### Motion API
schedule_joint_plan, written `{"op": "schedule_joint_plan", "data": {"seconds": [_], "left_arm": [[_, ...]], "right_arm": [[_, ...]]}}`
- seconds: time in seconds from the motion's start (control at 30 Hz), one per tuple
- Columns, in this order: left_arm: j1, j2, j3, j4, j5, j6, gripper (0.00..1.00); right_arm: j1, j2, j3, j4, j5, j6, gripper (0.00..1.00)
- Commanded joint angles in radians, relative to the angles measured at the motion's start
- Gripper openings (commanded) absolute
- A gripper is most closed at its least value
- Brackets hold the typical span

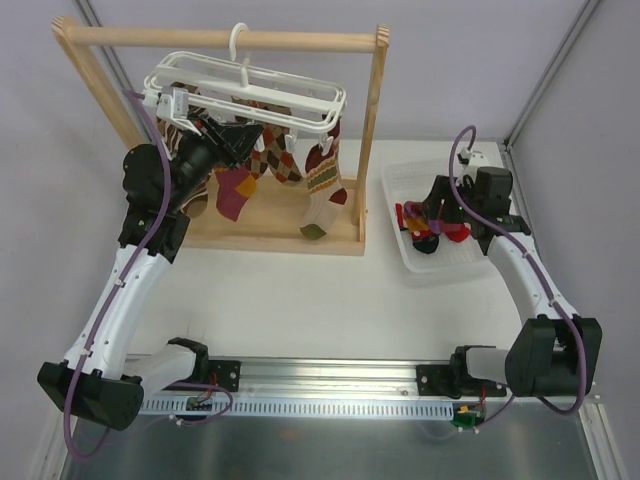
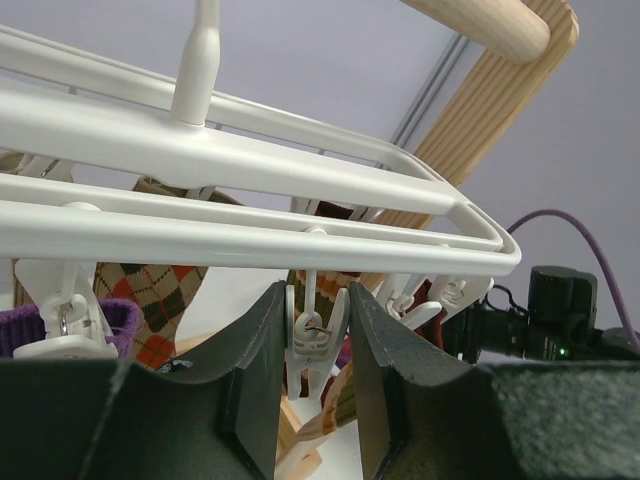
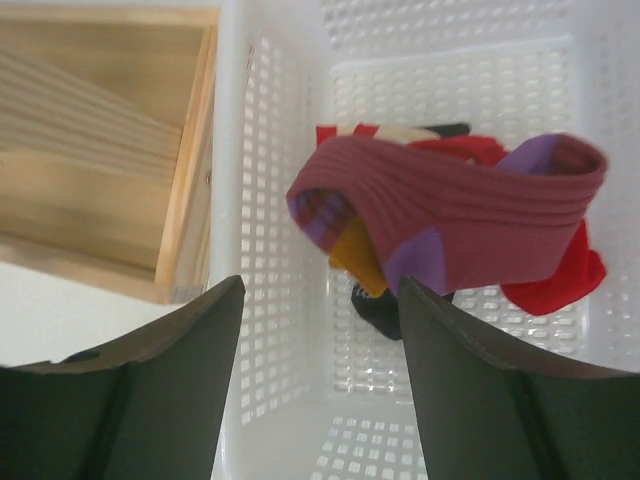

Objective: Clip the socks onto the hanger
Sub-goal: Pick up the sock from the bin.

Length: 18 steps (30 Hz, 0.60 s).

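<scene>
1. The right gripper (image 3: pixel 320 290), jaws wide apart, hangs over the white basket (image 3: pixel 250 150). Below it a folded, ribbed magenta sock (image 3: pixel 470 215) with purple and orange-yellow patches lies on red socks (image 3: pixel 560 280).
2. The left gripper (image 2: pixel 318 300) has its jaws pressed against both sides of a white clip (image 2: pixel 315 335).
3. Beyond, the white railed hanger (image 2: pixel 250 160) hooks on the wooden rack (image 1: pixel 230 38), with an argyle sock (image 1: pixel 283 165) and a wavy-striped sock (image 1: pixel 325 180) dangling from it.

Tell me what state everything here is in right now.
Hanger, hooked on the bar of the wooden rack.
Hung socks, clipped on, dangling.
Left gripper, straddling a clip; grip unclear.
Right gripper, open above the basket.
Magenta sock, crumpled loose in the basket.
Red sock, lying beneath it.
</scene>
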Motion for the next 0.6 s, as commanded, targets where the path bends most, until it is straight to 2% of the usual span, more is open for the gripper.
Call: {"op": "schedule_joint_plan", "data": {"seconds": [0.0,0.17,0.23,0.33,0.57], "left_arm": [[-0.006,-0.011,-0.013,0.021,0.019,-0.001,0.1],[-0.006,-0.018,-0.024,0.02,0.023,-0.003,0.11],[-0.006,-0.017,-0.021,0.018,0.02,0.0,0.11],[-0.006,-0.015,-0.016,0.015,0.017,0.006,0.11],[-0.006,-0.014,-0.012,0.009,0.002,0.028,0.11]], "right_arm": [[0.031,-0.024,-0.086,0.092,-0.08,-0.037,0.66],[0.097,-0.007,-0.126,0.168,-0.068,-0.189,0.62],[0.129,0.008,-0.12,0.16,-0.02,-0.305,0.62],[0.129,0.075,-0.085,0.149,0.041,-0.368,0.61],[0.128,0.212,-0.012,0.146,0.072,-0.384,0.55]]}}
